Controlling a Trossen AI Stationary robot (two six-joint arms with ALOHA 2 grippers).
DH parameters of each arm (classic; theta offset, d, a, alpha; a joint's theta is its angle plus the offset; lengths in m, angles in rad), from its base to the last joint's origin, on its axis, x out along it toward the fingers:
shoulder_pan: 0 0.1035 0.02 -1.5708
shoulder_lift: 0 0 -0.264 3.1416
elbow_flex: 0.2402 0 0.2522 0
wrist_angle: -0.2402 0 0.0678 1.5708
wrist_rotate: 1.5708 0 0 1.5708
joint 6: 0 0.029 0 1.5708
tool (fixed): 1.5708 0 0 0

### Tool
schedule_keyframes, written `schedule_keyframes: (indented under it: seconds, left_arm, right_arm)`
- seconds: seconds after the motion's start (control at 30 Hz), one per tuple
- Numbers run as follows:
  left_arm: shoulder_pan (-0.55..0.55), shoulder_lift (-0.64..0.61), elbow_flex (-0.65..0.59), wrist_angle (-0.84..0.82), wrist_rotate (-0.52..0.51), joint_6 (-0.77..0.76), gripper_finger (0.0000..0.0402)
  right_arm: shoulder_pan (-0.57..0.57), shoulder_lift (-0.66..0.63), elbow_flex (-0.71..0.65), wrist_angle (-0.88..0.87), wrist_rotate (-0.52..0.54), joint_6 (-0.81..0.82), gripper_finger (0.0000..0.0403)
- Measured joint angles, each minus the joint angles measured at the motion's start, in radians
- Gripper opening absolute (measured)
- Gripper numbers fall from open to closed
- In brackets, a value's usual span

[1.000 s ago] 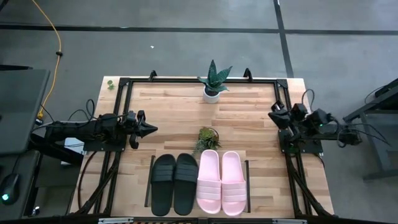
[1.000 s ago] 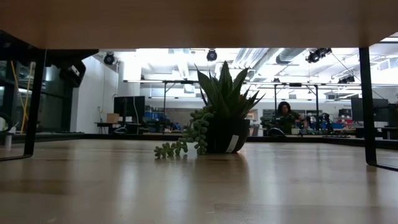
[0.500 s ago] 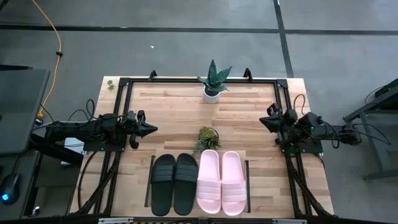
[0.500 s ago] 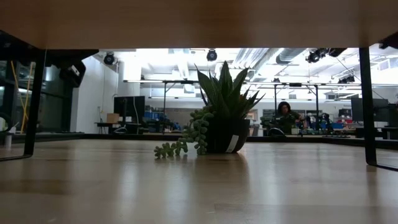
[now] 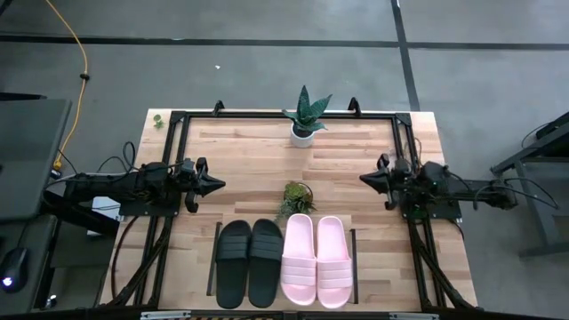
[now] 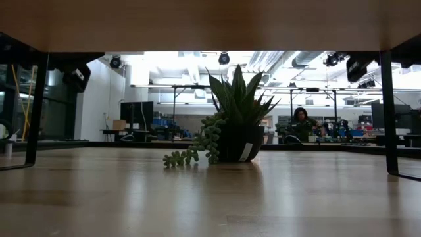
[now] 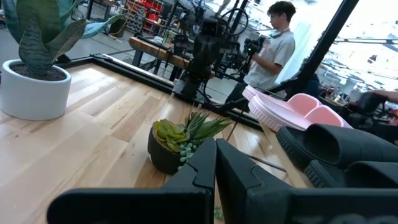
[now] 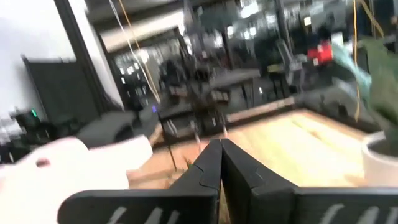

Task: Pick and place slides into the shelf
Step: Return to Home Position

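Two black slides (image 5: pixel 250 263) and two pink slides (image 5: pixel 316 260) lie soles down, side by side on the shelf (image 5: pixel 347 223) at the table's near edge, between its thin black side panels. In the left wrist view the pink slides (image 7: pixel 292 112) and black slides (image 7: pixel 348 146) show side-on. My left gripper (image 5: pixel 220 185) is shut and empty, hovering at the table's left side, pointing right. My right gripper (image 5: pixel 363 178) is shut and empty at the right side, pointing left, beyond the pink slides' heel end. Its fingers (image 8: pixel 221 155) are closed together.
A small dark-potted plant (image 5: pixel 295 193) stands just beyond the shelf, between the grippers. A taller plant in a white pot (image 5: pixel 304 132) stands near the far edge. A black frame (image 5: pixel 283 114) rings the tabletop. A person (image 7: pixel 280 43) stands beyond the table's right side.
My right gripper has moved from the table's right edge toward the left, out over the tabletop, and has come into the upper right of the low view. The left arm and the slides have stayed where they were.
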Motion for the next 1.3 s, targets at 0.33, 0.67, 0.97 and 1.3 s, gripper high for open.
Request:
schedule_keyframes:
  seconds: [0.33, 0.67, 0.97, 1.3]
  left_arm:
    - [0.0, 0.0, 0.0, 0.0, 0.0, 0.0, 0.0001]
    - [0.0, 0.0, 0.0, 0.0, 0.0, 0.0, 0.0001]
    - [0.0, 0.0, 0.0, 0.0, 0.0, 0.0, 0.0001]
    - [0.0, 0.0, 0.0, 0.0, 0.0, 0.0, 0.0001]
  right_arm:
    - [0.0, 0.005, 0.0, -0.136, 0.002, 0.007, 0.0]
    - [0.0, 0.005, 0.0, -0.136, 0.003, 0.0, 0.0]
    - [0.0, 0.005, 0.0, -0.136, 0.003, 0.0, 0.0]
    - [0.0, 0.005, 0.0, -0.137, 0.003, 0.0, 0.0]
